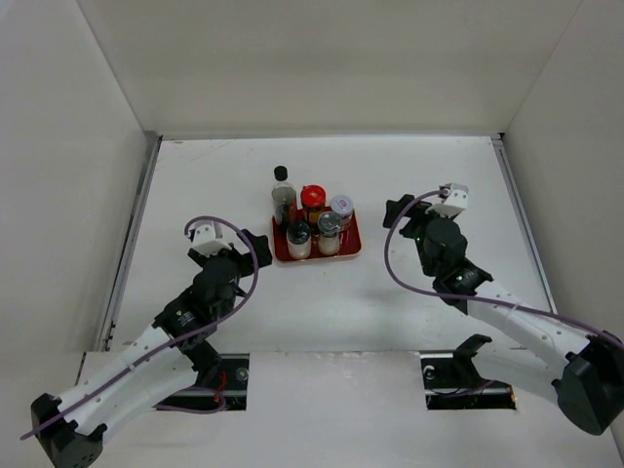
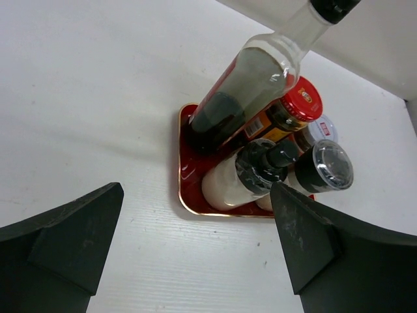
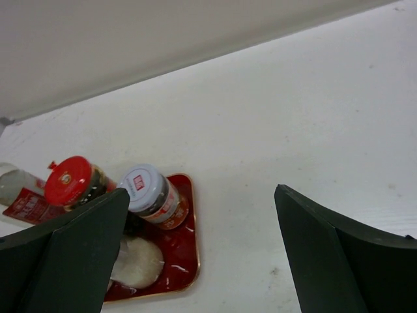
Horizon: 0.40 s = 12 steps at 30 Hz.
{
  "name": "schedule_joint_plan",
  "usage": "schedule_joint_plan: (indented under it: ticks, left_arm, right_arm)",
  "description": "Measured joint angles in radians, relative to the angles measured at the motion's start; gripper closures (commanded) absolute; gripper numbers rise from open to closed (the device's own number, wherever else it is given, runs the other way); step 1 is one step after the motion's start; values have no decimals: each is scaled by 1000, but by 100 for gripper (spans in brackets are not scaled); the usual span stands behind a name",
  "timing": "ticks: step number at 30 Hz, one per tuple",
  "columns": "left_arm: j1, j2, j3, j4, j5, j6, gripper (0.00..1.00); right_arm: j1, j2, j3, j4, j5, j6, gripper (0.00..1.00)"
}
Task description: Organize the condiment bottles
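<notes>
Five condiment bottles stand together on a red tray at mid-table. They are a tall dark bottle with a black cap, a red-capped amber jar, a pale-lidded jar, and two white shakers in front. My left gripper is open and empty just left of the tray. In the left wrist view it faces the tray corner and the dark-topped shaker. My right gripper is open and empty to the right of the tray. Its wrist view shows the pale-lidded jar.
White walls close in the table at the back, left and right. Two dark cut-outs lie at the near edge by the arm bases. Purple cables loop over both arms.
</notes>
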Motion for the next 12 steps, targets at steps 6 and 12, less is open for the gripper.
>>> schedule_joint_plan:
  ticks: [6, 12]
  left_arm:
    - [-11, -13, 49, -54, 3, 0, 0]
    - [-20, 112, 61, -53, 5, 0, 0]
  right_arm:
    - [-78, -47, -91, 14, 10, 75, 0]
    - [-80, -45, -96, 29, 12, 104, 0]
